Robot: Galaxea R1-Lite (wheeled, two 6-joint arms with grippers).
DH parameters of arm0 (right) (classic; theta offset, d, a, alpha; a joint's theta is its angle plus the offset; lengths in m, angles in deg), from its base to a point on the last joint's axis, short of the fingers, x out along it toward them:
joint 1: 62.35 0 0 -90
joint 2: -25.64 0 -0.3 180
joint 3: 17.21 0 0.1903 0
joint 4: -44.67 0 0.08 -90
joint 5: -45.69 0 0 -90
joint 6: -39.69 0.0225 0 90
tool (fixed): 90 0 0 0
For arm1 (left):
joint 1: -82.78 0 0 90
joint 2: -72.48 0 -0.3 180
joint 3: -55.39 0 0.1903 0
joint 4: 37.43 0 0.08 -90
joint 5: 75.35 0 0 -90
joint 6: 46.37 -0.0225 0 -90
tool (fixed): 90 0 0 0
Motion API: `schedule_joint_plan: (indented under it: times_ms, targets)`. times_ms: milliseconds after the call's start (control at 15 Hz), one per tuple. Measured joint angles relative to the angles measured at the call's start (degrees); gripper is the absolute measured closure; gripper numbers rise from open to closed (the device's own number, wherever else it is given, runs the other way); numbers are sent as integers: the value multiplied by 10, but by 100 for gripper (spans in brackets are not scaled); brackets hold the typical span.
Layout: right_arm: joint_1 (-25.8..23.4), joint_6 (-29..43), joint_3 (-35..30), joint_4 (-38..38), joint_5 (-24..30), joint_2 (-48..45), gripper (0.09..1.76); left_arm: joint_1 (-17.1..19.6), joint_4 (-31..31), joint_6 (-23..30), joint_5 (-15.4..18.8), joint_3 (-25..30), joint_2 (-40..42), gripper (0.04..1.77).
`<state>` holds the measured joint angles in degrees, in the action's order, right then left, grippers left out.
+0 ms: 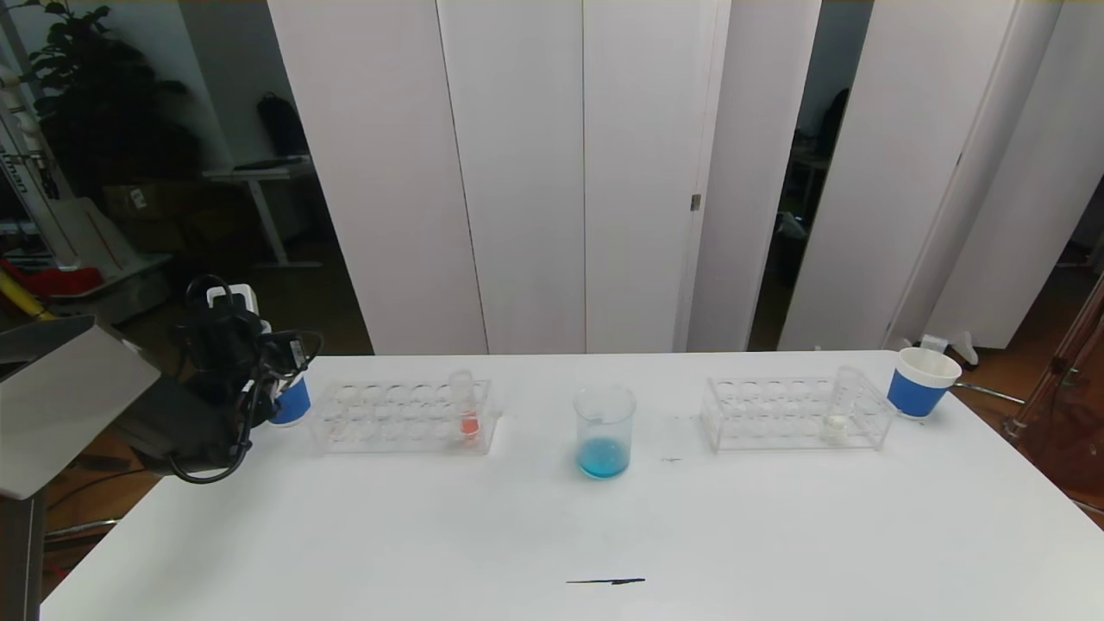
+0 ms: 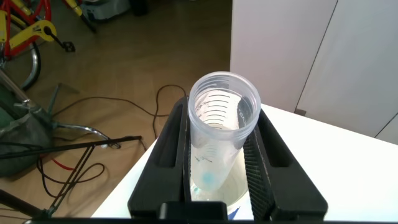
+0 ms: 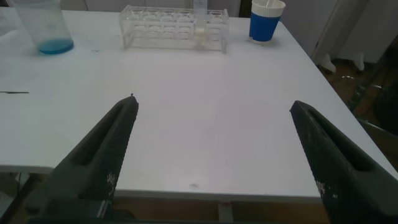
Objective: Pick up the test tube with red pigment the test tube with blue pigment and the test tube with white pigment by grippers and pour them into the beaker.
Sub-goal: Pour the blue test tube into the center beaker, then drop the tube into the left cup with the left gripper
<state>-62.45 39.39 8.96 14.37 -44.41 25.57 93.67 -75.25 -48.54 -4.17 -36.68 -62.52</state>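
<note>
The left end effector (image 2: 217, 168) is clamping the nearly emptied test tube with blue pigment (image 2: 221, 127) over the cup left of the beaker (image 1: 604, 431), presumably to discard it; the beaker is already holding blue liquid. The right end effector (image 3: 214, 158) is waiting with fingers spread wide, off the table (image 1: 552, 517) edge; the test tube with white pigment (image 1: 841, 401), clear and round-bottomed, is standing in the acrylic rack (image 1: 789, 414) right of the beaker, the red one (image 1: 466, 405) in the rack to the beaker's left.

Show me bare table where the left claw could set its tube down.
Open table lies in front of the beaker and both racks, down to the black mark. Crowded: the far strip, left rack, right rack, cups. The left claw grips the emptied tube.
</note>
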Motion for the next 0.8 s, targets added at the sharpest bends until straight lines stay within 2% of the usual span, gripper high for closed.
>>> schedule_joint_plan:
  times_ms: [400, 467, 533, 667, 733, 800]
  targets:
    - [0, 0, 0, 0, 0, 0, 10, 8, 0, -4, 17, -1, -10, 124]
    - [0, 0, 0, 0, 0, 0, 10, 9, 0, -5, 19, -1, -11, 116]
    - [0, 0, 0, 0, 0, 0, 10, 8, 0, -4, 19, -1, -11, 92]
    - [0, 0, 0, 0, 0, 0, 10, 9, -1, -6, 20, 0, -8, 26]
    - [0, 0, 0, 0, 0, 0, 10, 9, 0, -8, 20, 2, -5, 9]
    - [0, 0, 0, 0, 0, 0, 10, 8, 0, -8, 20, 5, 1, 6]
